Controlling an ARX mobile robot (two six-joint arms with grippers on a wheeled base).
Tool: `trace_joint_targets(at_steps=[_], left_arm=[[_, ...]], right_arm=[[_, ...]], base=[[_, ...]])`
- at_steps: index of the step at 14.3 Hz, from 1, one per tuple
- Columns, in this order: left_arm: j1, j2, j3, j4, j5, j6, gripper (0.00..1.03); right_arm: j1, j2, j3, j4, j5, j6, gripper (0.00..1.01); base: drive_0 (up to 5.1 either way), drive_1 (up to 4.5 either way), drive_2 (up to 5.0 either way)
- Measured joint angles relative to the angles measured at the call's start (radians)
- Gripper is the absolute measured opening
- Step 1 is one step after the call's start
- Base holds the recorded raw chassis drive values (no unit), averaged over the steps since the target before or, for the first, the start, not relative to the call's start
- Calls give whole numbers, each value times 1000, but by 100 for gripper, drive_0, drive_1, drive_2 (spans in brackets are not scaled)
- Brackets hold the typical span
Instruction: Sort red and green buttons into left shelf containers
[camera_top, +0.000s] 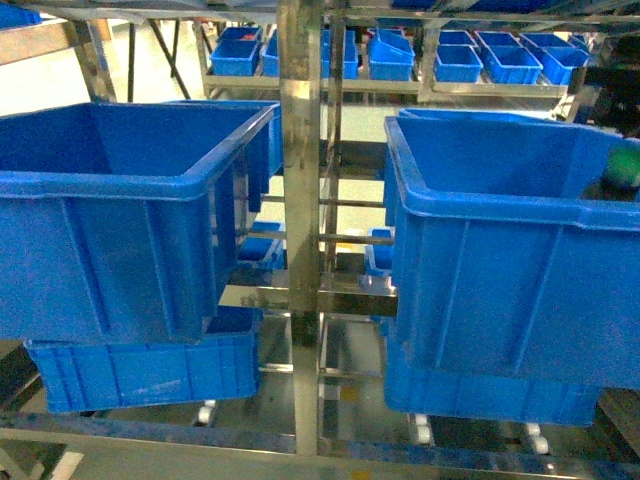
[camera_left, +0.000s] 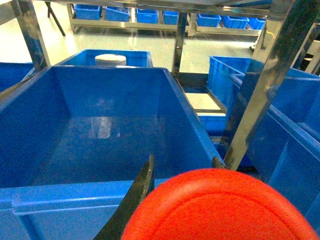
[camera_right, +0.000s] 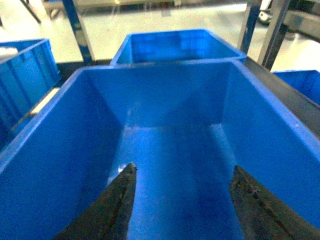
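Two deep blue bins stand side by side on the shelf, the left bin and the right bin. In the left wrist view the red button fills the foreground, its mushroom cap held between my left gripper, which is shut on it. It hangs above the near rim of an empty bin. My right gripper is open with nothing between its fingers, over the inside of an empty bin. A blurred green-capped thing, likely the green button, shows at the right bin's far right edge.
A steel shelf post rises between the two bins, seen slanting as a post in the left wrist view. More blue bins sit on the shelf below. Small blue trays line racks behind. A white round object lies in a farther bin.
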Motion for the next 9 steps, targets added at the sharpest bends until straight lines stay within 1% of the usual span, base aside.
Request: trace_joint_targets(at_steps=[1, 2, 3, 4, 5, 6, 7, 8, 9], left_arm=[[0, 0, 0, -1, 0, 0, 27], [0, 0, 0, 0, 0, 0, 27], [0, 0, 0, -2, 0, 0, 27], [0, 0, 0, 0, 0, 0, 27], [0, 0, 0, -1, 0, 0, 27], [0, 0, 0, 0, 0, 0, 27], [0, 0, 0, 0, 0, 0, 27], [0, 0, 0, 0, 0, 0, 27], [0, 0, 0, 0, 0, 0, 27]], right_arm=[[-5, -16, -6, 39, 17, 6, 63], [-3, -63, -53, 104, 46, 2, 76], [11, -145, -146, 195, 87, -40, 88], [23, -277, -269, 257, 101, -99, 100], [39, -450, -391, 249, 115, -153, 97], [54, -619, -505, 271, 174, -208, 98], [55, -737, -577, 286, 241, -266, 98], [50, -764, -583, 296, 259, -295, 98], [48, -754, -581, 285, 257, -309, 98]], base=[[0, 0, 0], [0, 0, 0], [0, 0, 0], [0, 0, 0], [0, 0, 0], [0, 0, 0], [0, 0, 0], [0, 0, 0], [0, 0, 0]])
